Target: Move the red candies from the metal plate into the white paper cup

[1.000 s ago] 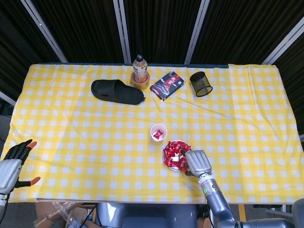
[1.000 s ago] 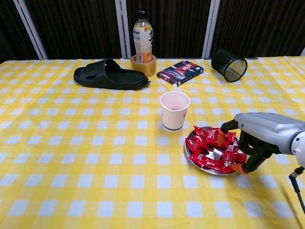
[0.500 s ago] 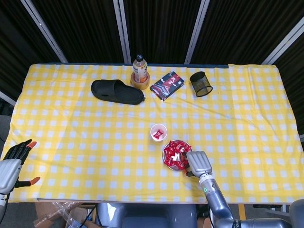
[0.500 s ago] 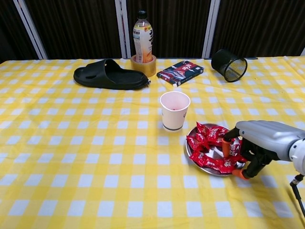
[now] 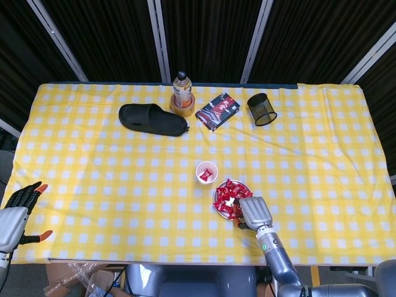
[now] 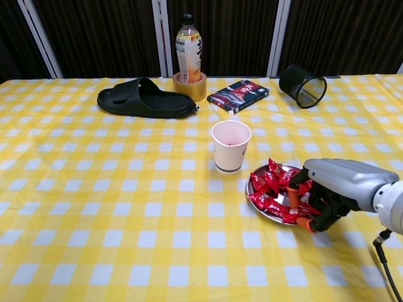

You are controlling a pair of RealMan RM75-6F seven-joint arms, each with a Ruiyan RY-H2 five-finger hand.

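Item, task in progress: we count one red candy (image 5: 205, 175) already lying inside the white paper cup (image 6: 230, 146), while the larger heap of red candies (image 6: 272, 190) sits on the metal plate (image 6: 264, 214), which stands just beside the cup on its right and nearer the robot; most of the work, we judge, remains. Our right hand (image 6: 329, 189) lies over the plate's right side with fingers curled down among the wrappers (whether one is actually pinched we cannot tell, since the palm hides the fingertips). Our left hand (image 5: 17, 210) hangs at the table's near left corner, fingers spread and holding nothing. Surroundings: yellow checked tablecloth (image 5: 111, 179); black slipper (image 6: 143, 99), drink bottle (image 6: 189, 49) standing in a tape roll, a book (image 6: 238, 94) and a tipped mesh pen cup (image 6: 301, 85), all along the far edge, well apart from cup and plate. The short path from plate to cup looks unobstructed; the plate sits well back from the front edge, so a nudge would hardly push it off.
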